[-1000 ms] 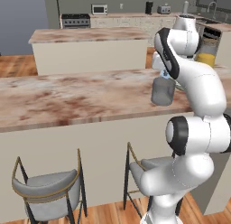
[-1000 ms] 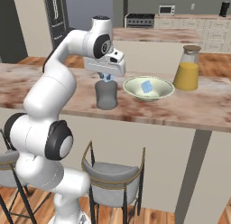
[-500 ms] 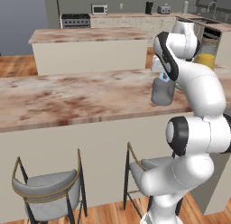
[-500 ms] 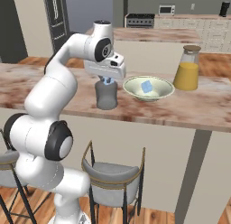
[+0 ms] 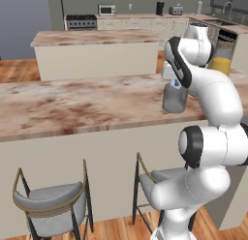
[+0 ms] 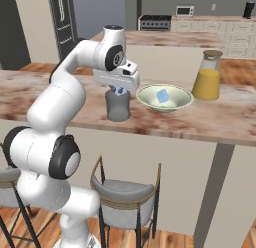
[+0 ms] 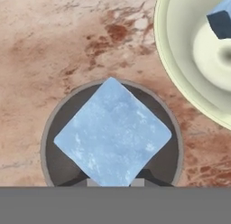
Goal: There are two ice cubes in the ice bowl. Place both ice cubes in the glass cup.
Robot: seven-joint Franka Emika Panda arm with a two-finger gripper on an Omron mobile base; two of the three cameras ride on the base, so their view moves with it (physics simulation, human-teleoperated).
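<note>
Pincer (image 6: 119,91) clamped on one ice cube (image 7: 112,133), frame centre, directly over glass cup (image 6: 118,106) | second cube (image 6: 163,95) in ice bowl (image 6: 150,101), right of cup | risk: off-centre release clips rim, cube skids across surface (image 6: 220,117)

A: What stands on the marbled counter (image 6: 220,117)?
B: 1 jug of orange liquid (image 6: 208,77), lidded, near its far end.
A: And below?
B: 2 grey stools (image 5: 51,205) with brass frames. Behind, an island (image 5: 94,52), a stove (image 5: 81,22) and a microwave (image 5: 106,10).
</note>
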